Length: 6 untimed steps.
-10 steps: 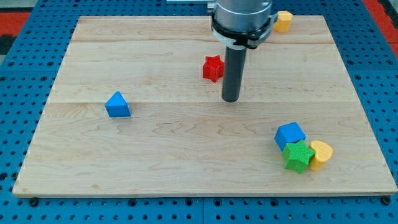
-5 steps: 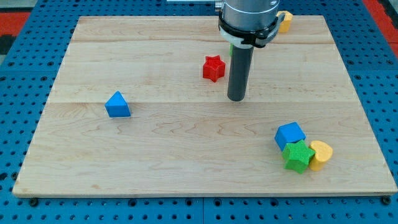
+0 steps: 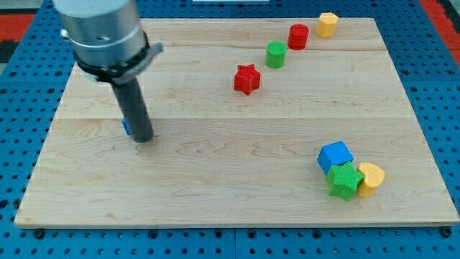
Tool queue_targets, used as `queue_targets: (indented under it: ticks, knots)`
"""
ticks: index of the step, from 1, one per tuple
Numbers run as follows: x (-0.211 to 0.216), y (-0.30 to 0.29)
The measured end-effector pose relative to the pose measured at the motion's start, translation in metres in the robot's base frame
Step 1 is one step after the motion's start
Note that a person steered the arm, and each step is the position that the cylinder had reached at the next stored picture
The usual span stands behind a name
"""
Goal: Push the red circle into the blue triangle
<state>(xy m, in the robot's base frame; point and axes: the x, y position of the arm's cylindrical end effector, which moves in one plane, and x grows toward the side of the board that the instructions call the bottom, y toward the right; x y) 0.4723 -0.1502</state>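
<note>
Swung from board centre, beside the red star (image 3: 246, 78), across to the view's left within the last second or so; my tip (image 3: 143, 138) now down right at the blue triangle (image 3: 125, 128), rod covering nearly all of it, only a blue sliver showing at the rod's left edge. Cannot tell whether touching. No gripper on this rig, just the bare rod, grasping nothing.

Red circle (image 3: 298, 36) near the view's top right, well apart from tip and triangle, now uncovered by the arm's departure. Green circle (image 3: 275, 54) just down-left of it; yellow block (image 3: 328, 24) up-right, at the wooden board (image 3: 215, 180) edge. Red star unmoved. Blue cube (image 3: 335, 156), green star (image 3: 344, 180), yellow heart (image 3: 371, 178) clustered touching at the view's lower right, unchanged.
</note>
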Motion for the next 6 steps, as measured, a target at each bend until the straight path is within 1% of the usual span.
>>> queue_targets:
  ticks: [1, 2, 3, 5, 6]
  knots:
    - [-0.03, -0.004]
    - [-0.044, -0.006]
    - [-0.042, 0.044]
    - [-0.058, 0.171]
    - [-0.058, 0.214]
